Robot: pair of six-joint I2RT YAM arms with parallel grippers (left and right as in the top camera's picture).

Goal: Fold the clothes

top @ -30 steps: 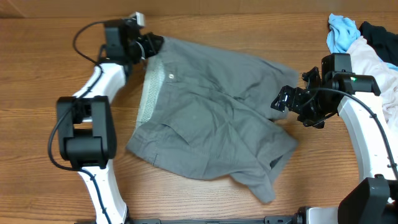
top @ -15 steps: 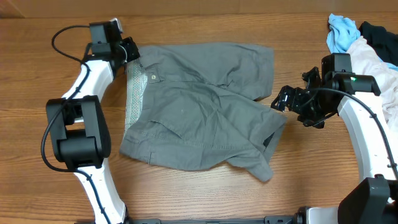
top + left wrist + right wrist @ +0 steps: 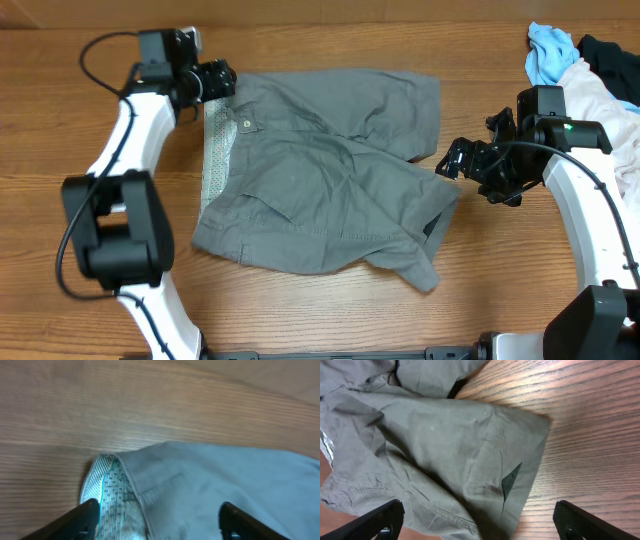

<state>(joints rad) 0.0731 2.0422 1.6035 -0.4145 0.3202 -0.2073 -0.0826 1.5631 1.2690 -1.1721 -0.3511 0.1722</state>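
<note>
**On the wooden surface: gray shorts laid out, both pincers open**

Across the middle of the surface (image 3: 330,320) lie the gray shorts (image 3: 320,185), spread mostly flat. The waist is toward the left arm and the legs point toward the right arm. The waistband lining (image 3: 214,150), pale and speckled, is turned outward along the left edge, and a small button (image 3: 248,124) sits just beside it near the upper corner. The upper leg lies fairly smooth. The lower leg is rumpled, and its hem corner (image 3: 428,272) is curled and folded over on the near side.

The left pincer (image 3: 226,80) is at the upper left corner of the shorts, right by the top of the waistband. In the left wrist view its fingers (image 3: 86,516) are spread wide, with the lining's corner and gray cloth below the gap. They grip nothing.

The right pincer (image 3: 447,162) is just beside the leg ends, close to the gap between the two legs. In the right wrist view its fingertips (image 3: 380,519) stand far apart over the lower leg's hem, with nothing held between them.

At the far right corner, well apart from the shorts, a light-blue cloth (image 3: 548,52) lies against a whitish-pink garment (image 3: 592,92) and a dark garment (image 3: 612,55).
</note>
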